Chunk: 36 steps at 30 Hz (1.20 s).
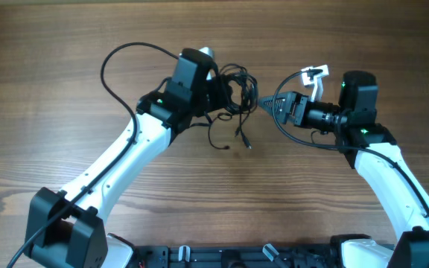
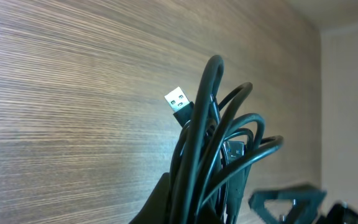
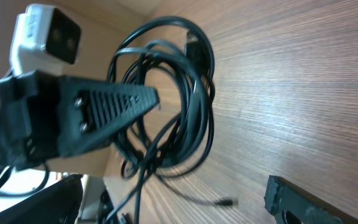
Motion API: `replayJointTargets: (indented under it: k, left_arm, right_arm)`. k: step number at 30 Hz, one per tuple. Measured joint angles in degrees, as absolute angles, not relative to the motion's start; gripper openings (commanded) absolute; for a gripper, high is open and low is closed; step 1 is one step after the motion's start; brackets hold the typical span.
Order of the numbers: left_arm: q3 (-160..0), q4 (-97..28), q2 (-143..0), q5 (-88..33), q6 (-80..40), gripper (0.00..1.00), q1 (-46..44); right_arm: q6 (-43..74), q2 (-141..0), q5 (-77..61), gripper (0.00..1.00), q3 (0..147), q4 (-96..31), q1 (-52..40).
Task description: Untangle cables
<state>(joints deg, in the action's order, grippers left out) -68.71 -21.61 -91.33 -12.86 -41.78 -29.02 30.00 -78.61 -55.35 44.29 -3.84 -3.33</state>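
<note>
Beside left hand (image 1: pixel 219 91), cables (image 2: pixel 194 155), loops rightward

The cables (image 2: pixel 211 155) rise as a tight black bunch out of the left pincer (image 2: pixel 188 214), which is clamped on them at the bottom edge. Beyond the pincer the strands fan into several loops. A silver USB plug (image 2: pixel 178 101) sticks out left of the bunch, over the wood-grain desk (image 2: pixel 73 93). Right of the pincer sits a dark angular part (image 2: pixel 288 200), cropped.

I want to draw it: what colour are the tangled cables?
The cables are black; left wrist view shows best.
</note>
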Motion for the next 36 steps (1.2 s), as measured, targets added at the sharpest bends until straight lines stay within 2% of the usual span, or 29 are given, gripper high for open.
replayJointTargets:
  k: [4, 10, 11, 12, 14, 16, 17, 23, 25, 30, 36]
  left_arm:
    - [-68.69, -20.49, -91.33, -12.19, -48.36, 0.04, -28.80]
    - [-68.69, -20.86, -91.35, -6.63, -51.48, 0.04, -33.17]
    - [-68.69, -20.93, -91.35, -5.41, -52.14, 0.04, -33.80]
    - [-68.69, -20.95, -91.35, -4.16, -53.34, 0.04, -34.26]
    - [-68.69, -20.93, -91.42, -2.81, -56.03, 0.04, -34.28]
    - [-68.69, -20.95, -91.46, -2.37, -58.61, 0.04, -33.78]
    - [-68.69, -20.95, -91.48, -2.42, -59.44, 0.04, -33.58]
    - [-68.69, -21.39, -91.53, -3.11, -58.08, 0.04, -32.23]
    - [-68.69, -21.56, -91.53, -4.23, -53.76, 0.04, -30.52]
    - [-68.69, -18.96, -91.53, -14.66, -31.62, 0.04, -28.51]
    - [-68.69, -18.68, -91.53, -21.32, -21.47, 0.04, -29.78]
  right_arm:
    - [29.65, -78.61, -53.60, 1.00, 44.29, -3.84, -7.70]
    - [29.43, -78.52, -33.28, 1.00, 44.29, -2.61, -22.46]
    - [29.41, -78.52, -29.04, 0.97, 44.29, -3.38, -24.53]
    - [29.23, -78.52, -24.51, 0.87, 44.29, -4.54, -26.72]
    - [29.10, -78.52, -16.10, 0.59, 44.29, -6.98, -30.87]
    - [28.60, -78.52, -8.84, 0.17, 44.29, -7.81, -34.22]
    - [28.08, -78.52, -6.09, 0.05, 44.29, -7.81, -35.16]
    - [26.74, -76.84, -2.28, 0.04, 44.29, -12.60, -34.85]
    - [25.39, -73.19, -5.13, 0.04, 44.29, -14.68, -33.50]
    - [22.37, -60.64, -16.53, 0.04, 44.29, -16.56, -29.50]
    - [22.20, -56.25, -19.07, 0.04, 44.29, -14.52, -26.02]
